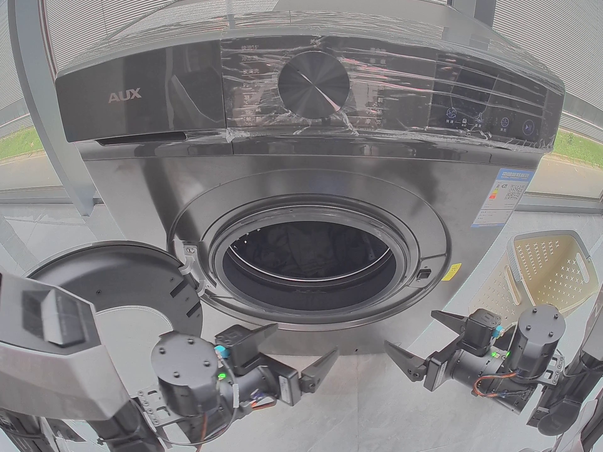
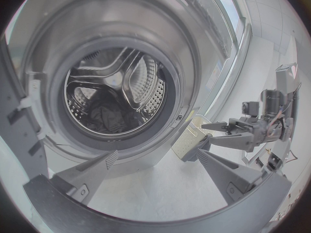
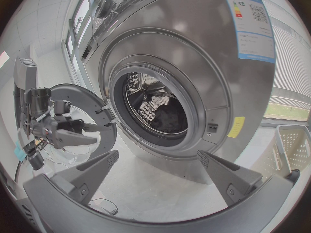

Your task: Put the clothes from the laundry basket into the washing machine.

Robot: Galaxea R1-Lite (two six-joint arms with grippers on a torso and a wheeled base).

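The washing machine (image 1: 314,177) faced the robot with its round mouth, and its door (image 1: 107,277) was swung open to the left. Low in the drum (image 2: 142,78) lay a dark, crumpled heap of clothes (image 2: 107,117) with no clear long axis. The cream laundry basket (image 1: 553,271) stood on the floor near the machine's right front corner, mouth up, its perforated inner walls showing. The 2 arms hung below the mouth. The left end effector (image 1: 304,343) and the right end effector (image 1: 411,331) each had fingers spread apart, tips pointing toward each other.
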